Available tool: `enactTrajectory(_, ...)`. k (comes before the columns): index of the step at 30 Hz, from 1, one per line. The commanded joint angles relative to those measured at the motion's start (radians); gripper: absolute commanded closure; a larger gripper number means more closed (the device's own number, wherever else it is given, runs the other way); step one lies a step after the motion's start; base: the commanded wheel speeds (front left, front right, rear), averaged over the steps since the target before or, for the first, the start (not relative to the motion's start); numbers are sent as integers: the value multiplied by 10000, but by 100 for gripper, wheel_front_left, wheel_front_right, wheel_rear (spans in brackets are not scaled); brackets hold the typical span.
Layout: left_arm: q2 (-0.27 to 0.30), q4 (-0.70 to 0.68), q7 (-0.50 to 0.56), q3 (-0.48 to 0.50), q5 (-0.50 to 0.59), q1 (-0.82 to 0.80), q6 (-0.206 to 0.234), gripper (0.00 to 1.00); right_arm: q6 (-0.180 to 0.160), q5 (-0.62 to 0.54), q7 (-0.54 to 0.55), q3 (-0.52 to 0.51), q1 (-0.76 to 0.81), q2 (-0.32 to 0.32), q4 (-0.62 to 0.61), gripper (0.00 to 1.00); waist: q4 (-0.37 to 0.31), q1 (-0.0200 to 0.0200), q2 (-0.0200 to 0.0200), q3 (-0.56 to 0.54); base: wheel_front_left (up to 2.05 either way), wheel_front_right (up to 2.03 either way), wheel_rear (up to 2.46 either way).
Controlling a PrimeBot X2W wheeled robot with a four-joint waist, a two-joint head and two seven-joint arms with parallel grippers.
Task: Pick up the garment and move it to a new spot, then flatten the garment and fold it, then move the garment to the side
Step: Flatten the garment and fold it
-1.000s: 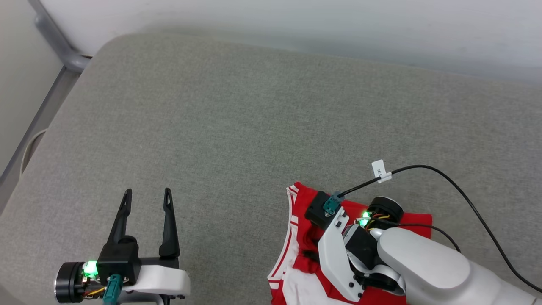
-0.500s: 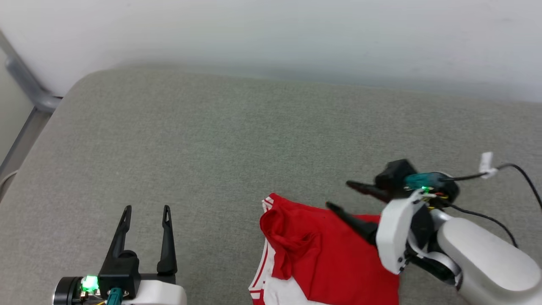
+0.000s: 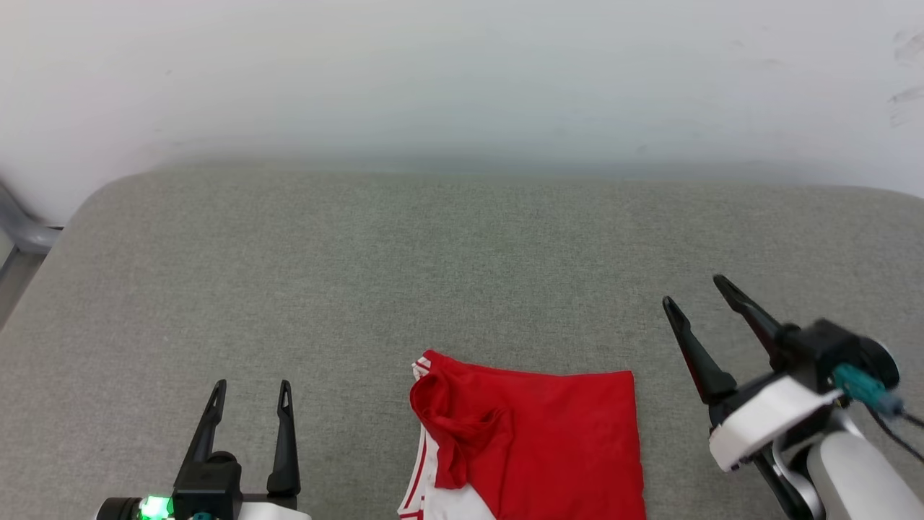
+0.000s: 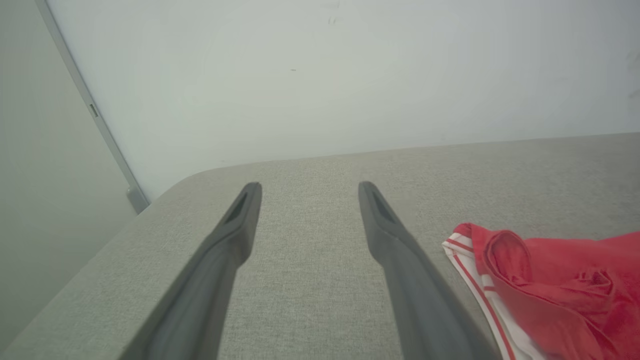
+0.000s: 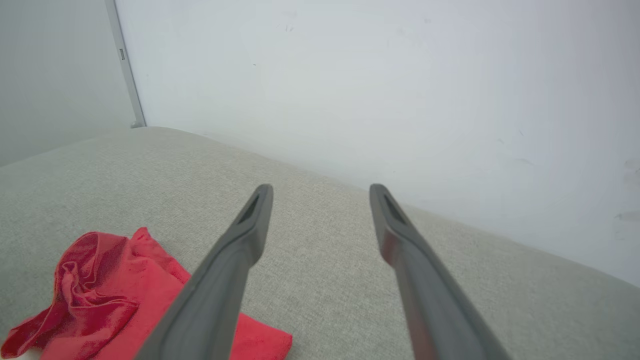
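Note:
The red garment [image 3: 548, 440] lies folded on the grey cushion at the bottom centre of the head view, its left part bunched and a white striped edge showing at its lower left. It appears at the right in the left wrist view [image 4: 550, 285] and at the lower left in the right wrist view [image 5: 110, 295]. My right gripper [image 3: 696, 292] is open to the right of the garment, apart from it. My left gripper [image 3: 250, 386] is open at the lower left, holding nothing.
The grey cushion surface [image 3: 361, 274] stretches wide behind the garment up to a white wall [image 3: 462, 72]. A grey metal frame post [image 3: 18, 227] stands past the cushion's left corner.
My right gripper lifted off the garment, opened and swung to the right, leaving the garment lying on the cushion. The head view tilted up. The left gripper stayed as it was.

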Motion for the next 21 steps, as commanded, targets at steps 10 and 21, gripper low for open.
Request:
enactTrajectory(10,109,-46,-47,-89,-6,180,79,0,-12,-1770,-636,-3024,2299,1986,-1534,0,-137,1,0,-245,0,0,0)
enactTrajectory(21,182,-123,-47,-173,-70,281,25,0,-12,-1755,-647,-3456,3856,2890,-2754,0,-159,1,0,-336,0,0,0)
